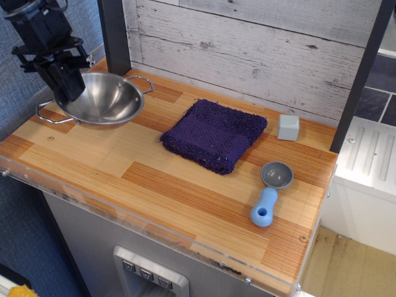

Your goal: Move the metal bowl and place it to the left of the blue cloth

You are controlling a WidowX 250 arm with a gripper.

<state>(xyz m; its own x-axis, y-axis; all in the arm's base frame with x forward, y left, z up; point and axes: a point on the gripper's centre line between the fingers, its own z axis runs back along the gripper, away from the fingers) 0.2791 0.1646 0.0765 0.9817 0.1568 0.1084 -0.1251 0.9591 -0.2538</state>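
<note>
The metal bowl (106, 99) is shiny steel with two wire loop handles. It is at the far left of the wooden counter, tilted slightly, low over or touching the wood; I cannot tell which. My black gripper (67, 86) is shut on the bowl's left rim, coming down from above. The blue cloth (215, 133) is a dark navy fuzzy square lying flat in the middle of the counter, to the right of the bowl, with a gap of bare wood between them.
A small grey cube (288, 127) sits by the back wall right of the cloth. A grey scoop with a light-blue handle (270, 192) lies at the front right. A black post (114, 34) stands behind the bowl. The blue wall borders the left edge.
</note>
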